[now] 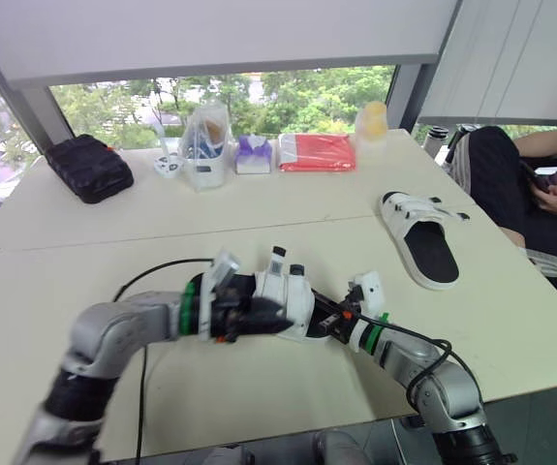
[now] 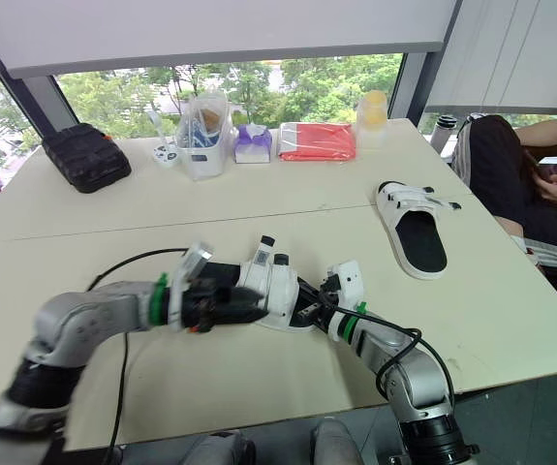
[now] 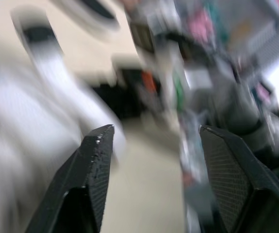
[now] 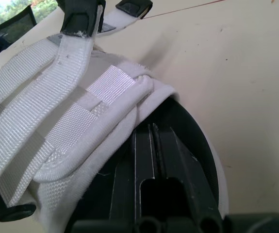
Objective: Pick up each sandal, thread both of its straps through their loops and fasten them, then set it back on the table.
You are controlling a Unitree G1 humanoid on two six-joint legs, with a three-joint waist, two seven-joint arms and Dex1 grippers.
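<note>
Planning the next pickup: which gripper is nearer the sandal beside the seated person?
Right. The right gripper lies left of the sandal; the left gripper lies farther left.

Left end effector [image 3: 154,133] fingers apart; right end effector [image 4: 151,132] fingers together.

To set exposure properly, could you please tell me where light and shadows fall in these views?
Left eye view: daylight comes through the window behind the table; the far sandal casts hardly any shadow. Right wrist view: the near sandal lays a soft shadow on the table, no glare.
</note>
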